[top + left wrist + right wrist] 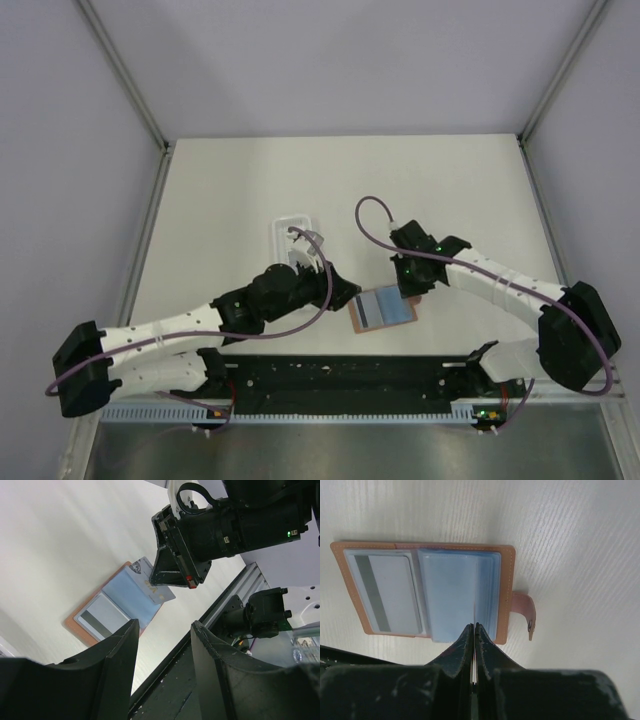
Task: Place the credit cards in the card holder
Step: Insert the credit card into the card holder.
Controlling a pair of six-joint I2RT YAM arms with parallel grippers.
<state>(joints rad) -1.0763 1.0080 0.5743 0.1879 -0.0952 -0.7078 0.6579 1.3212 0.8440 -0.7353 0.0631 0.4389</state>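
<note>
Right wrist view is showing the right claw (474, 630) pinching a credit card (475, 592) edge-on, its far edge at the pale blue sleeves of the card holder (508, 580), which is lying open on the worktop (570, 530) just beneath that claw. A striped card (387, 592) is sitting pocketed to the claw's left. The left claw (165, 626) is hovering nearby, open and empty.

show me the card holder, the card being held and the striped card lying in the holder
card holder (506, 590): right wrist view, on its orange-brown right border.
held card (152, 587): left wrist view, on its silvery face near the lower corner.
striped card (392, 595): right wrist view, on its pale face right of the dark stripe.
</note>
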